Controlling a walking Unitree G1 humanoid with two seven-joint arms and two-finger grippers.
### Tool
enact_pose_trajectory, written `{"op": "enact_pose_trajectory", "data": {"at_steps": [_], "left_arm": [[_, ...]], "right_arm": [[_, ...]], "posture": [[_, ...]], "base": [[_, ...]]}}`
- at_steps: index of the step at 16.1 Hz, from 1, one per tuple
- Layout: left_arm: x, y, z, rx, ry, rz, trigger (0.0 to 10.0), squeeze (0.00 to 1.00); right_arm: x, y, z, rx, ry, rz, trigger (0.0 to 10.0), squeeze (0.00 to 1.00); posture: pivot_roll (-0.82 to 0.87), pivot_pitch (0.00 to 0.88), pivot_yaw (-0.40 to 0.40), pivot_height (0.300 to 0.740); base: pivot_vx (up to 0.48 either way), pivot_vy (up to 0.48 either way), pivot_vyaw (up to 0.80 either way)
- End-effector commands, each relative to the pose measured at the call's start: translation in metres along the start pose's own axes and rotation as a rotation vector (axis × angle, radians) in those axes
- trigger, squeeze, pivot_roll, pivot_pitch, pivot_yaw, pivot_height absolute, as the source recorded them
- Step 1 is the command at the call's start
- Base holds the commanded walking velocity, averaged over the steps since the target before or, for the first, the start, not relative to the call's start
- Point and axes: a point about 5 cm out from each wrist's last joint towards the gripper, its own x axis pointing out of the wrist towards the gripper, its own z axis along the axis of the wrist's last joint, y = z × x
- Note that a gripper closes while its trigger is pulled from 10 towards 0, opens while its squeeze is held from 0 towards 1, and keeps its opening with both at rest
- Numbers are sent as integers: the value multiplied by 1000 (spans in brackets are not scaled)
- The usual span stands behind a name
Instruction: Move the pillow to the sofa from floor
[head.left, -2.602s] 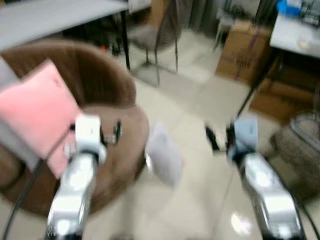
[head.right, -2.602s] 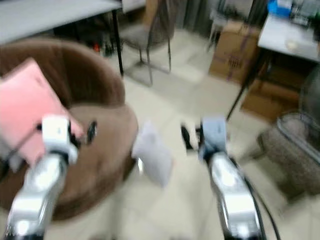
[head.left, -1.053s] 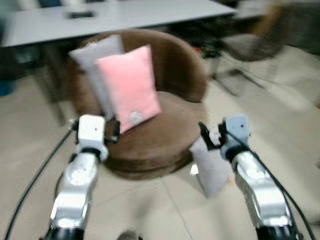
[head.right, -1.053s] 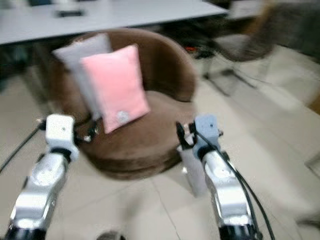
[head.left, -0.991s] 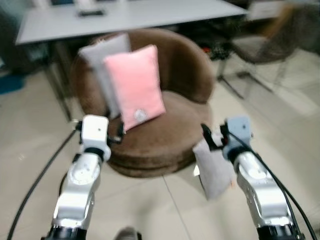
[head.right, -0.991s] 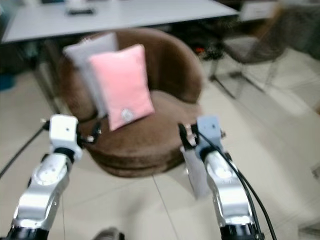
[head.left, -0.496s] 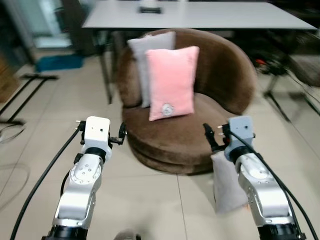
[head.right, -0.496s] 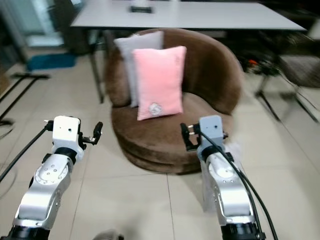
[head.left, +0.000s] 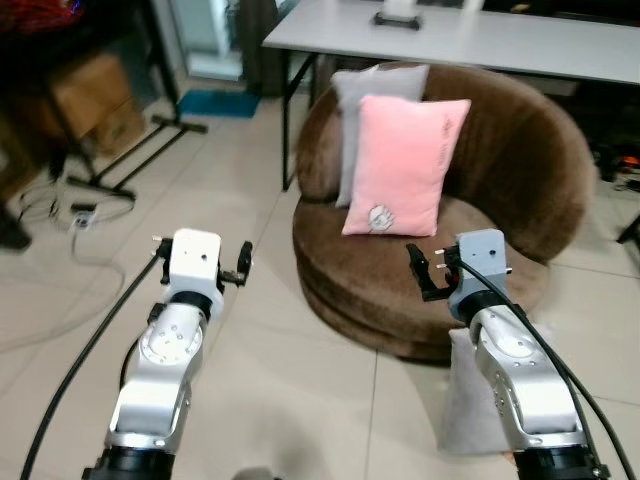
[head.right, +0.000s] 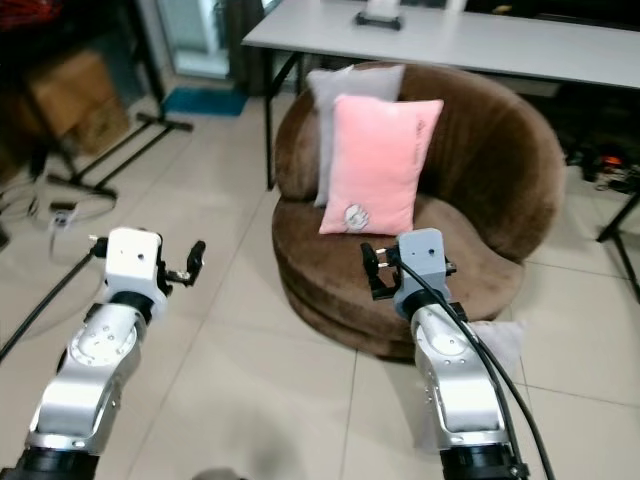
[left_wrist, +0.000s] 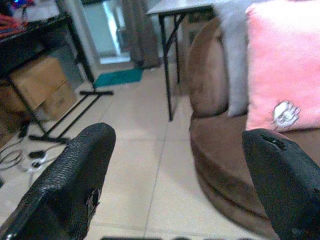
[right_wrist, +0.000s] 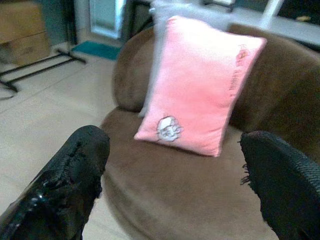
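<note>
The grey pillow on the floor (head.left: 462, 395) is mostly hidden behind the right arm (head.left: 515, 380); only its edges show on both sides of the arm. The grey cushion (head.left: 375, 95) on the sofa (head.left: 520, 150) is half covered by the pink cushion (head.left: 405, 165). The worktop (head.left: 470, 35) behind the sofa is cut off by the picture's top edge.
</note>
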Motion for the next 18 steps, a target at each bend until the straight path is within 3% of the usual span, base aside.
{"op": "enact_pose_trajectory", "data": {"at_steps": [1,9,11,18], "left_arm": [[2,1,2,7,-5,2,10000,271],[0,-4,0,20,-22,-26,10000,267],[-3,-4,-1,27,-48,-42,10000,275],[-20,-3,-5,17,-89,-60,10000,271]], "right_arm": [[2,-1,2,-8,-6,-4,10000,0],[0,-6,2,39,-35,-48,10000,0],[1,-14,2,110,-49,-99,10000,0],[1,-19,1,98,-66,-100,10000,0]], "posture": [[28,0,5,740],[20,0,8,740],[21,0,10,740],[30,0,-4,740]], "base": [[0,-311,0],[0,-310,0],[0,-313,0],[0,-314,0]]}}
